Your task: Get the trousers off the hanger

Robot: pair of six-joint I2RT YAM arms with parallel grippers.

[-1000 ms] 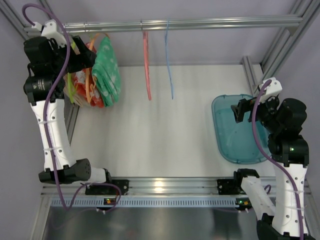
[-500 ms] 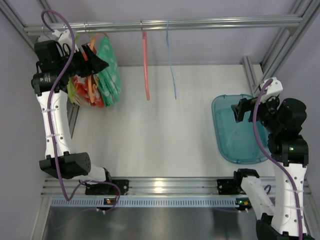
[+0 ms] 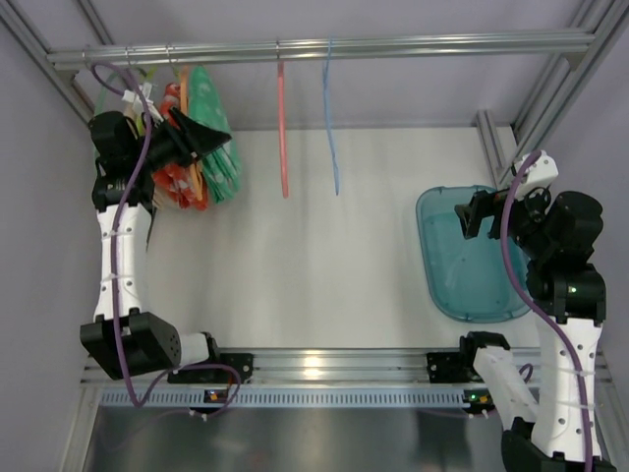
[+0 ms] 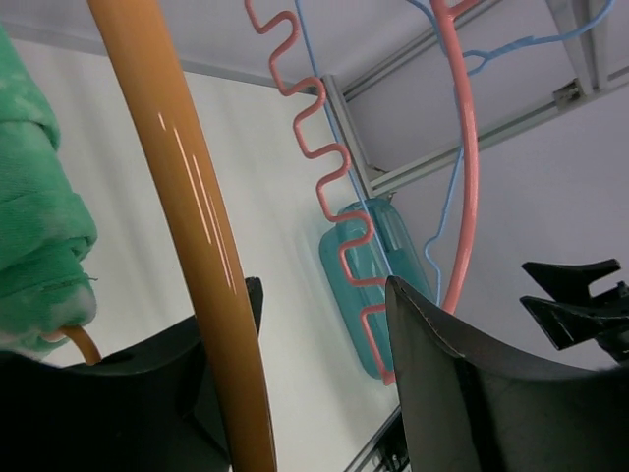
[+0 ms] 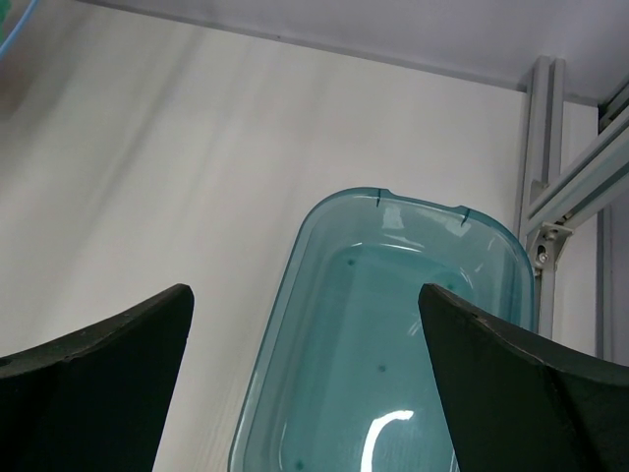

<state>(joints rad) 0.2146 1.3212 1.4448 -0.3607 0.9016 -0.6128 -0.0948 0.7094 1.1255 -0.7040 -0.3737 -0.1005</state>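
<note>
**Orange hanger bar between my left fingers, trousers just beside them**

The trousers (image 4: 34, 236) hang bunched at the left end of the rail (image 3: 393, 46), on the hanger (image 4: 182, 216). In my left wrist view the green cloth sits just to the left of my fingers. The hanger's orange bar runs apart from it and crosses the gap of my left gripper (image 4: 322, 295). The bar runs close in front of my left finger (image 4: 128, 393); I cannot tell whether they touch. My right finger (image 4: 472, 393) stands clearly apart from it, so my jaws are partway apart and not clamped on anything.

From above, a red printed garment (image 3: 177, 182) hangs just behind the trousers. Farther along the rail hang the pink-red hanger (image 3: 283, 128) and the blue hanger (image 3: 331, 128), both bare.

My right gripper (image 5: 305, 383) is spread wide and holds nothing. It hovers over the teal tub (image 5: 393, 295) at the right side of the table (image 3: 324, 265), well apart from the garments.
</note>
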